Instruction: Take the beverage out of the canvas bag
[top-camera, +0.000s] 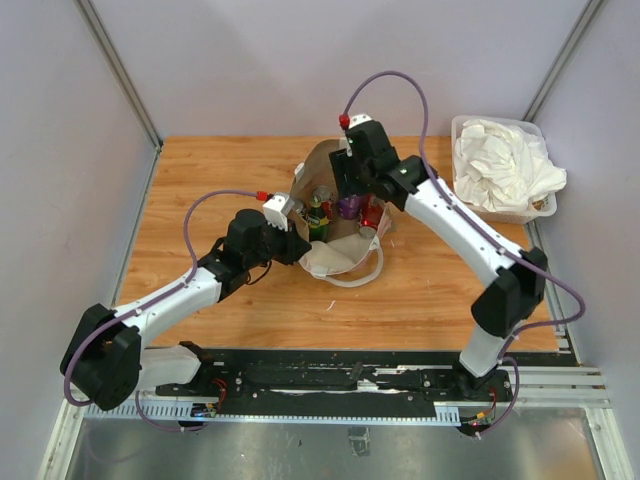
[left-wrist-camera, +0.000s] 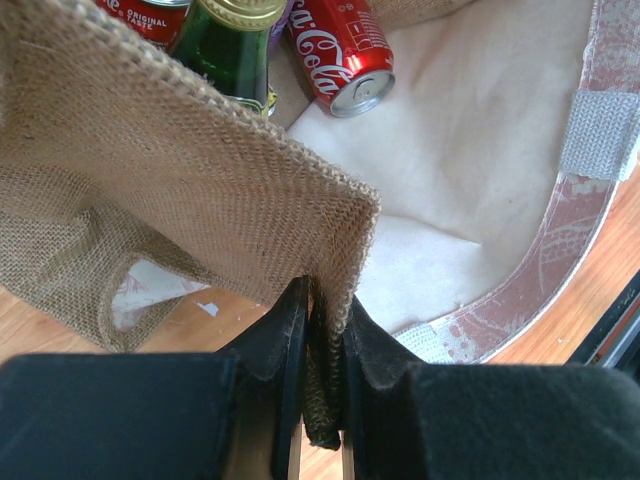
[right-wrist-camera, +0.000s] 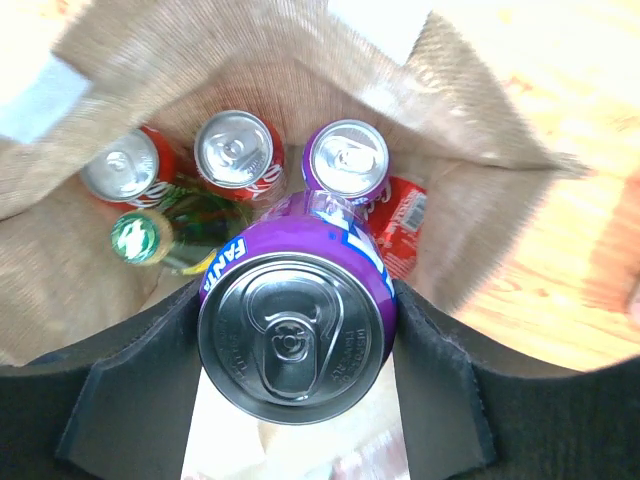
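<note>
The canvas bag (top-camera: 322, 165) stands open mid-table, with its white handle loops toward the near side. My left gripper (top-camera: 300, 243) is shut on the bag's burlap rim (left-wrist-camera: 325, 330), pinching the fabric between both fingers. My right gripper (right-wrist-camera: 295, 340) is above the bag's mouth, shut on an upright purple Fanta can (right-wrist-camera: 295, 335). Below it in the bag (right-wrist-camera: 250, 60) are a second purple can (right-wrist-camera: 347, 160), two upright red cans (right-wrist-camera: 238, 150), a green bottle (right-wrist-camera: 140, 237) and a lying red can (right-wrist-camera: 402, 215).
A clear plastic bin of white cloth (top-camera: 500, 165) stands at the back right of the wooden table. In the left wrist view a red Coca-Cola can (left-wrist-camera: 342, 55) near the green bottle (left-wrist-camera: 235, 45) lies by the bag's pale lining.
</note>
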